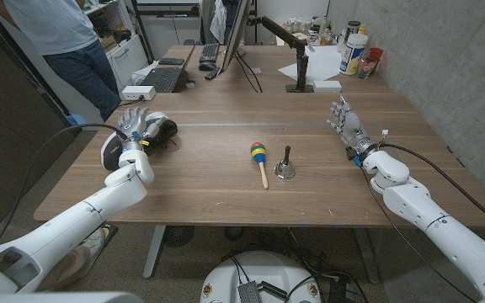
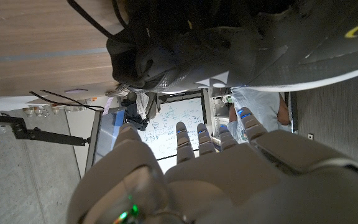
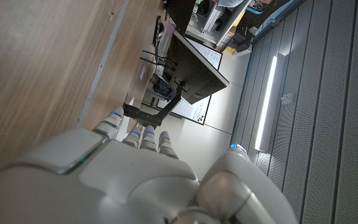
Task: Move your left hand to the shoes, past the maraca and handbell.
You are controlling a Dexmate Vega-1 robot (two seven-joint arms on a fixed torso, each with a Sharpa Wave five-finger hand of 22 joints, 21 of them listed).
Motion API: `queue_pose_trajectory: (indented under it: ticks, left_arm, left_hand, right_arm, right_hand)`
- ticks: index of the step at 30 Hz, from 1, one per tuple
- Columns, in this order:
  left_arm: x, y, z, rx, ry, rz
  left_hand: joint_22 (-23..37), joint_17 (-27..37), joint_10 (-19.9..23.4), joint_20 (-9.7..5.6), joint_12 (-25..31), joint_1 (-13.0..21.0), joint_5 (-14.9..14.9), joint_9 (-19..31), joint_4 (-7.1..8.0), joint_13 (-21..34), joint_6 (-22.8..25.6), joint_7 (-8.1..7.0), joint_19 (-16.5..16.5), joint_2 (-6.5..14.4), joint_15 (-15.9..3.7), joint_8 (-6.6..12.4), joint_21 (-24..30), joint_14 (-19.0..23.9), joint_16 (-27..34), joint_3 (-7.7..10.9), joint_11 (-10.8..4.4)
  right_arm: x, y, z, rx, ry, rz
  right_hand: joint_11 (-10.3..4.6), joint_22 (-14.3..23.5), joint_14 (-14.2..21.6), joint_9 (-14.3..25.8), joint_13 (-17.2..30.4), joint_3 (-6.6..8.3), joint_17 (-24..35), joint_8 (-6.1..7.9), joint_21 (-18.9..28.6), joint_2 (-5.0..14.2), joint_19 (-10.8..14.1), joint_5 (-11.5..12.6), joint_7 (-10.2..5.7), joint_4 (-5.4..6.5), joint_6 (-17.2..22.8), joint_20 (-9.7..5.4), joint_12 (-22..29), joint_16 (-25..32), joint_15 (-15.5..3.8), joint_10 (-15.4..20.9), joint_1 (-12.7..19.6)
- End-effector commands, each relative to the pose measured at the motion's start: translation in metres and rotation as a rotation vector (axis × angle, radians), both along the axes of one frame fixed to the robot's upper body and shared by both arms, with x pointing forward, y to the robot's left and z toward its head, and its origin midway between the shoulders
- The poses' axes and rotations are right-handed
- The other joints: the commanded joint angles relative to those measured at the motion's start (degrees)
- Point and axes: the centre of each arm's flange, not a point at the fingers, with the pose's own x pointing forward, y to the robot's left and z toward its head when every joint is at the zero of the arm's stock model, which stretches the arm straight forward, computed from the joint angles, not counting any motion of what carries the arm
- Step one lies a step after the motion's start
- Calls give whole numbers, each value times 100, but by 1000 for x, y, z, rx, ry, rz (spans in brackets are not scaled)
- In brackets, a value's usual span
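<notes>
The left robot hand sits at the table's 9 o'clock edge, directly over the shoes, fingers spread and holding nothing. In the left wrist view, its fingers reach toward the black shoe upper and the white-edged sole with yellow lettering, just short of them; contact cannot be told.

The maraca, with a banded red, yellow, green and blue head and a pale wooden handle, lies near the table's middle, handle pointing toward 6 o'clock. The small metal handbell stands upright just beside it at 3 o'clock, apart from it. Both lie well apart from the shoes, toward 3 o'clock.

The right robot hand waits at the table's 3 o'clock side, fingers loosely spread, empty.

A person stands past the table's 10 o'clock corner.
</notes>
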Motion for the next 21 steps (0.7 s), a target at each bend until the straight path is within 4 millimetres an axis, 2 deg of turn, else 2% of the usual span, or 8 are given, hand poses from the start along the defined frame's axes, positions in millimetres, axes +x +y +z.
queue_pose_trajectory:
  ticks: [1, 19, 21]
  left_arm:
    - [6, 2, -3, -3, 16, 0]
    - [10, 0, -5, -6, 27, -3]
    - [11, 0, -5, -5, 32, -1]
  left_hand:
    - [28, 15, -7, 14, 7, 5, -16, 32, -31, 14, 26, -2, -19, -55, -3, 2, -22, -26, 5, 28, -14]
    - [28, 14, 5, 12, 10, -3, -13, 32, -34, 15, 36, -7, -21, -50, 0, 1, -24, -16, 13, 38, -11]
    - [28, 14, 10, 12, 12, -5, -13, 32, -35, 15, 37, -6, -21, -49, 1, 1, -24, -14, 14, 40, -18]
  right_arm:
    - [0, 3, 2, -4, 0, -1]
    - [-1, 3, 2, -9, 0, -1]
    - [0, 3, 2, -7, 2, 0]
  right_hand:
    - [31, 21, -38, 31, 21, 32, 10, 54, 28, 34, -16, -14, 1, -39, -9, -31, 57, 32, 11, -22, 8]
    - [15, 22, -41, 31, 21, 29, 10, 53, 28, 42, -19, -17, -5, -45, -8, -30, 58, 32, 14, -20, 9]
    - [47, 22, -42, 31, 21, 29, 10, 54, 28, 44, -19, -17, 1, -46, -7, -31, 60, 31, 15, -13, 10]
